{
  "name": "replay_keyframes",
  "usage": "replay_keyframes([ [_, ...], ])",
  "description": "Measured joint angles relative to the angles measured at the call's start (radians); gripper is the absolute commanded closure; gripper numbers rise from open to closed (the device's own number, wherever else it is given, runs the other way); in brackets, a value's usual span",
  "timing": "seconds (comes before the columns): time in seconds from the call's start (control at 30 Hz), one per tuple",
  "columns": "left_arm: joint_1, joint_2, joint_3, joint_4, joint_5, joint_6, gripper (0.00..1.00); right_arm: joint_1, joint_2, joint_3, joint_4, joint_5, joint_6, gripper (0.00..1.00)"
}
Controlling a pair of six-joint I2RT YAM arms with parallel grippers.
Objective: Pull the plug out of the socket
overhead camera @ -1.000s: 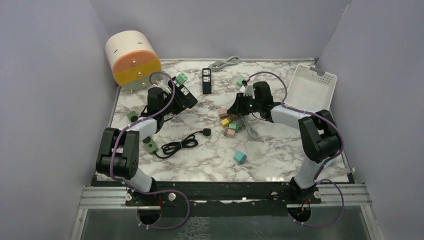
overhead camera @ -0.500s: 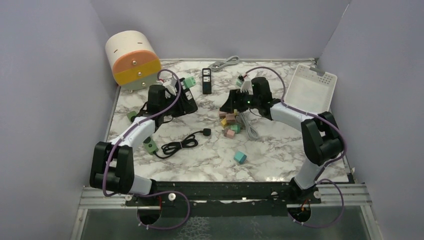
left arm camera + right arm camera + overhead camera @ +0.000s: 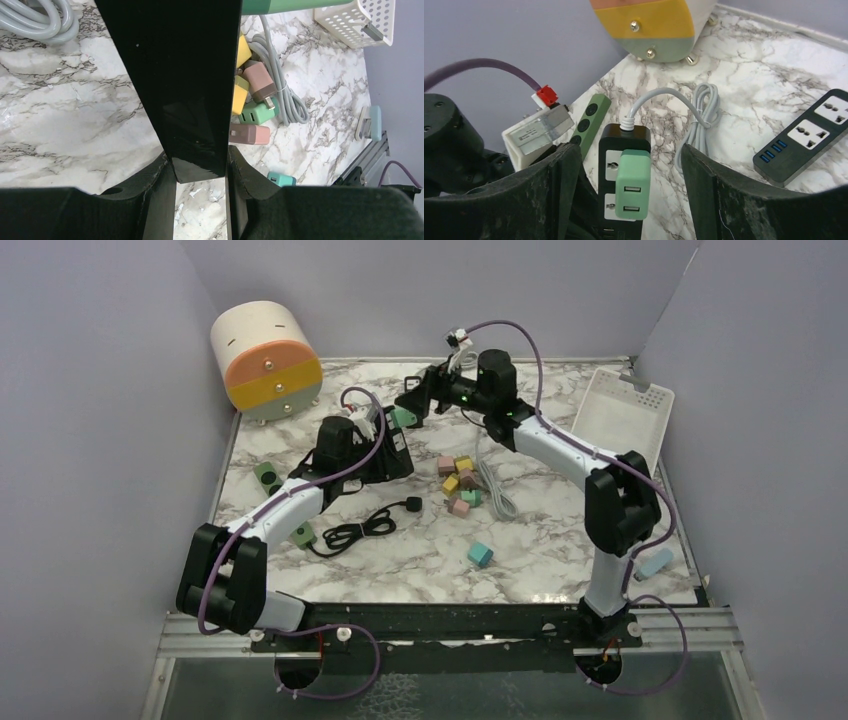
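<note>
- The left gripper (image 3: 200,167) is closed hard on a black power strip (image 3: 185,75), which fills the gap between its fingers.
- The right gripper (image 3: 628,155) is spread wide and grips nothing; the green plug (image 3: 634,185) sits between its fingers, seated in the strip, clear of both.
- Both work above a white marble-patterned table (image 3: 560,540) boxed in by lavender walls (image 3: 450,290).
- Right of the left gripper lie loose coloured adapters (image 3: 250,85); beyond the right gripper stands an orange-faced drum (image 3: 649,20).
</note>
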State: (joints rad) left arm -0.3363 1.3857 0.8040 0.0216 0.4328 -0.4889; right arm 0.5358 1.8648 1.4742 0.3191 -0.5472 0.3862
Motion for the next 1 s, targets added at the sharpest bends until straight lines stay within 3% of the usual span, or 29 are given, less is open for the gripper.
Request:
replay_keyframes([
  [0.17,-0.006,0.000,0.000,0.000,-0.008,0.000,1.00,0.029,0.074,0.032,-0.030,-0.001,0.000,0.28],
  [0.23,-0.006,0.000,0.000,0.000,-0.011,0.000,1.00,0.035,0.087,0.032,-0.043,-0.001,-0.003,0.49],
  [0.3,-0.006,0.000,0.000,0.000,-0.013,0.000,1.00,0.040,0.095,0.032,-0.059,-0.002,-0.012,0.90],
  [0.33,-0.006,0.000,0.000,0.000,-0.015,0.000,1.00,0.041,0.097,0.033,-0.063,-0.003,-0.014,0.98],
  [0.77,-0.001,0.010,0.000,0.001,-0.066,-0.004,1.00,0.001,0.087,0.014,-0.112,-0.038,0.013,0.99],
  [0.93,0.036,0.058,0.000,0.022,-0.036,0.000,1.00,0.116,0.024,0.034,-0.285,0.313,-0.143,0.99],
  [1.0,0.048,0.076,0.002,0.009,-0.045,-0.010,1.00,0.121,-0.050,-0.052,-0.266,0.282,-0.165,0.99],
])
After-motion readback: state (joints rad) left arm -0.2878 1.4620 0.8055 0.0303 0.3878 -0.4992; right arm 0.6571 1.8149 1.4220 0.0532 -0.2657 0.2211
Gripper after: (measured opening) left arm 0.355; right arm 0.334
